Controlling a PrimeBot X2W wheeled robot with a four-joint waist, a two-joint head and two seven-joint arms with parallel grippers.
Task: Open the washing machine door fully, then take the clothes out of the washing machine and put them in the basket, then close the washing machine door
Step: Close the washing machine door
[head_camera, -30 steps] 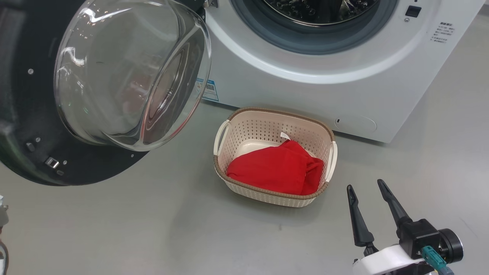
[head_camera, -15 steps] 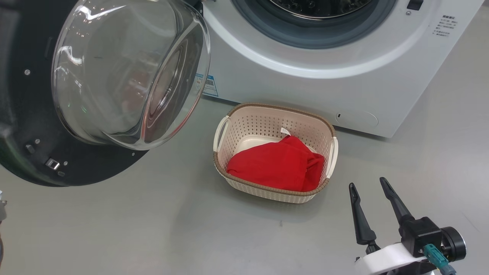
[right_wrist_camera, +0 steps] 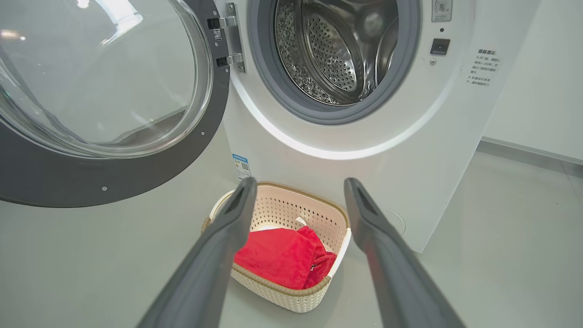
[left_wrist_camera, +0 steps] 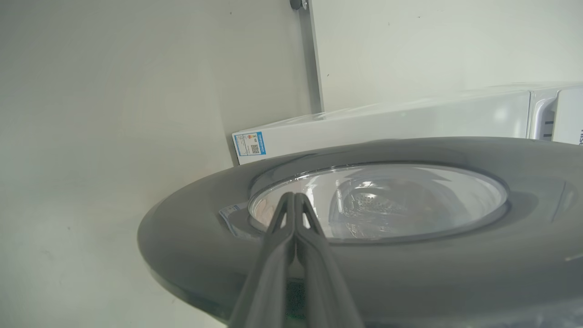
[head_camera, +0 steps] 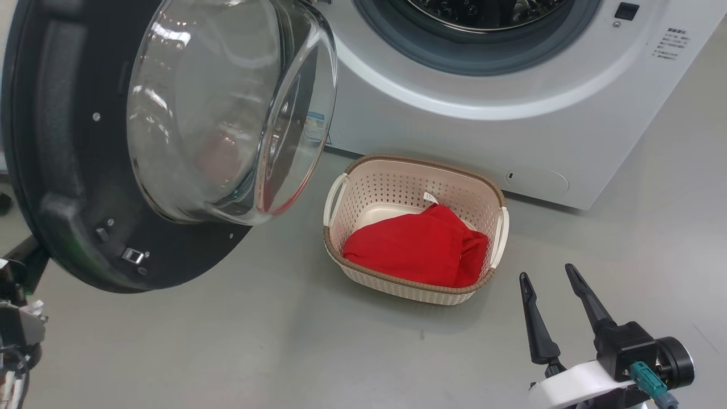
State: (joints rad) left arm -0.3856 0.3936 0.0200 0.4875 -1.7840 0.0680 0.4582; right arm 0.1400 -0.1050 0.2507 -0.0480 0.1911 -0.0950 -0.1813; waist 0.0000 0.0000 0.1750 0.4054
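**Facing an Open Door, With Red Clothes Lying in the Basket**

Looking down on a bare grey floor [head_camera: 227, 341], with the washing machine [head_camera: 454, 136] rising white across the top of the head view. Finding the washing machine door [head_camera: 62, 170] swung out on its hinge [right_wrist_camera: 227, 38] to the left of the opening, its black inner ring and bulging glass window [head_camera: 227, 108] looming over the floor and hiding the ground behind. Seeing, through the opening, a grey gasket [right_wrist_camera: 268, 77] and a perforated steel drum [right_wrist_camera: 337, 54]. Spotting a small blue sticker [right_wrist_camera: 241, 166] low on the machine's front, below the hinge.

Locating the basket [head_camera: 414, 182] on the floor just in front of the machine, below the opening and right of the door, apart from both. Noting the clothes [head_camera: 420, 250] lying bunched inside it, with a small white tag [head_camera: 430, 197] poking up by the back wall.

Holding the right gripper [head_camera: 546, 272] low at the lower right of the head view, near the basket's right front corner yet clear of it, fingers pointing up toward the machine. Spreading those jaws wide with nothing between them, and framing basket and clothes in the gap in the right wrist view.

Pointing the left gripper [left_wrist_camera: 292, 197] at the door's grey outer face, tips lying over the window's rim in the left wrist view, with contact impossible to tell. Pressing its two fingers flat together, gripping nothing.
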